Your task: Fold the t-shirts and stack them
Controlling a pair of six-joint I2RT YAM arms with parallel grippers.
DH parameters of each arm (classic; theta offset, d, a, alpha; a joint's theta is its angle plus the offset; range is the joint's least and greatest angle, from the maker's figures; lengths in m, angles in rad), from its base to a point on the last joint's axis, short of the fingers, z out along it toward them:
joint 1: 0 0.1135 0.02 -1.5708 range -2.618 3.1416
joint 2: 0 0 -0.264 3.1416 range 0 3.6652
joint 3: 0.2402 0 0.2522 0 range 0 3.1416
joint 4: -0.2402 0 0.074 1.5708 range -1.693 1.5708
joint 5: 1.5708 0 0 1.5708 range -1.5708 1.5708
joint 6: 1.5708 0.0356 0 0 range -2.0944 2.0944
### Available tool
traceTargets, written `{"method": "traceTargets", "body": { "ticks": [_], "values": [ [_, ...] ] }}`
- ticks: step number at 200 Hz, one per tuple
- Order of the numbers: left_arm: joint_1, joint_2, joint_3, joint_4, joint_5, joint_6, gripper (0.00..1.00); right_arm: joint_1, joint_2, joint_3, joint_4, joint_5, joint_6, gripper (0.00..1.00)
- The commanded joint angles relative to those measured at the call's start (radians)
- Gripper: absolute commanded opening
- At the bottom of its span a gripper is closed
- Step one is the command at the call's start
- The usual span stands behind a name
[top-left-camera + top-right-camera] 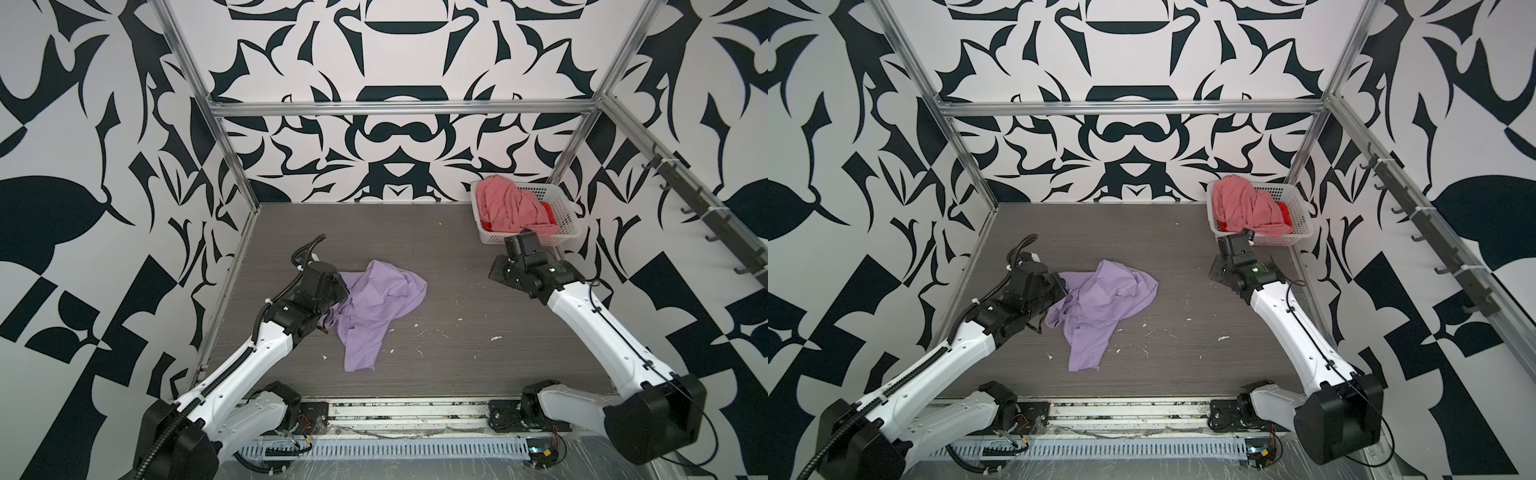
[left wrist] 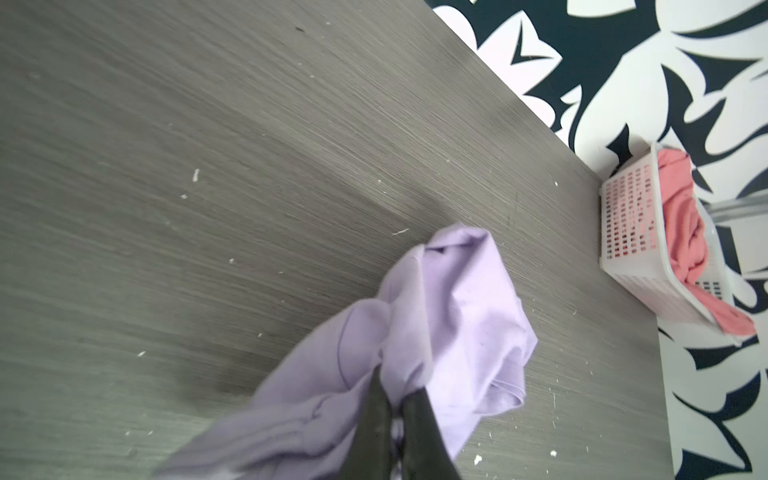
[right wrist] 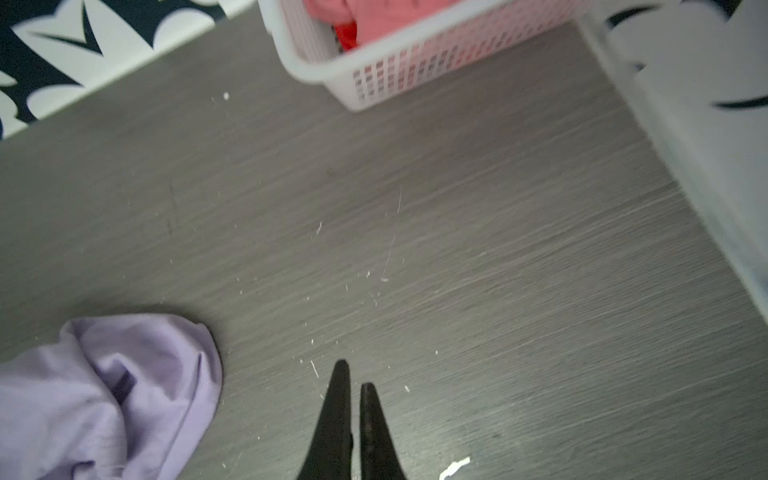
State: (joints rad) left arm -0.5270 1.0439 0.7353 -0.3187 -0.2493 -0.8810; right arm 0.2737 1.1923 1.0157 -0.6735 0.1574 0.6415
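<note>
**Clearances.** The table is closed in by patterned walls on its far, left and right sides, with metal frame posts at the far corners. A wide bare strip of table lies between the lavender t-shirt and the basket. Only small white scraps lie on that strip.

**Left arm.** The left arm reaches in from the near left corner. Its jaws are closed on a bunched fold at the left edge of the lavender t-shirt. The rest of the cloth lies crumpled left of the table's centre.

**Right arm.** The right arm extends toward the far right corner. Its jaws are pressed together, hold nothing and sit over bare table just in front of the basket.

**Surroundings.** The basket stands in the far right corner against the walls. It holds the salmon-pink t-shirt, which drapes over its near rim, and the red t-shirt beneath it.
</note>
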Motion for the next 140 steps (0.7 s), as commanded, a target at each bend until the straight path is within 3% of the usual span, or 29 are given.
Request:
{"method": "traceTargets", "body": {
  "ticks": [1,13,31,51,101,118,124,140],
  "values": [
    [0.004,0.054,-0.016,-0.029,0.059,0.027,0.00,0.076,-0.006,0.020,0.139,-0.084,0.055,0.00],
    [0.004,0.071,-0.029,0.011,0.069,0.010,0.00,0.144,0.034,0.057,0.149,-0.070,0.046,0.06],
    [0.008,0.094,-0.045,0.062,0.079,-0.005,0.00,0.249,0.106,0.102,0.203,-0.085,0.058,0.26],
    [0.029,0.122,-0.049,0.075,0.082,-0.006,0.00,0.344,0.190,0.118,0.311,-0.149,0.153,0.41],
    [0.139,0.191,-0.061,0.149,0.141,-0.013,0.00,0.492,0.401,0.167,0.516,-0.212,0.363,0.58],
    [0.171,0.222,-0.039,0.159,0.186,-0.001,0.00,0.528,0.457,0.169,0.586,-0.226,0.431,0.59],
    [0.174,0.259,-0.029,0.157,0.198,0.010,0.00,0.543,0.475,0.167,0.616,-0.228,0.454,0.64],
    [0.177,0.298,0.004,0.143,0.217,0.043,0.00,0.592,0.531,0.172,0.680,-0.220,0.516,0.65]
  ]
}}
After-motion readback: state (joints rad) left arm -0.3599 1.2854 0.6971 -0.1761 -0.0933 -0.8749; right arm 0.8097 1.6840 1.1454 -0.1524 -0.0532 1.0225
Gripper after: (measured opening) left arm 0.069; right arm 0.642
